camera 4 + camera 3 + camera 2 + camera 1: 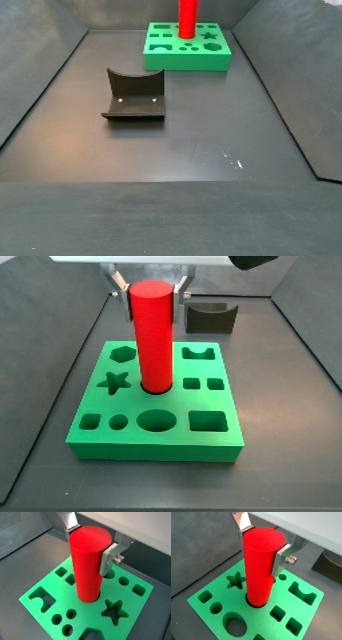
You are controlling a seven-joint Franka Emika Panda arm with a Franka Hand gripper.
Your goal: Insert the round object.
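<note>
The round object, a tall red cylinder (260, 567), stands upright with its lower end in the round hole in the middle of the green block (211, 594). It shows in both wrist views (88, 564) and in both side views (152, 336) (189, 18). My gripper (261, 554) straddles the cylinder's upper part. One silver finger (280, 561) lies flat against its side, and the opposite finger (243, 521) is partly hidden behind its top rim. The jaws look shut on the cylinder (88, 553). In a side view the gripper (150, 281) is right above the block.
The green block (160, 416) has several other shaped holes: a star (115, 382), a hexagon, squares and a large oval (158, 420). The dark fixture (134, 97) stands on the floor apart from the block, behind it in a side view (211, 316). Dark walls enclose the floor.
</note>
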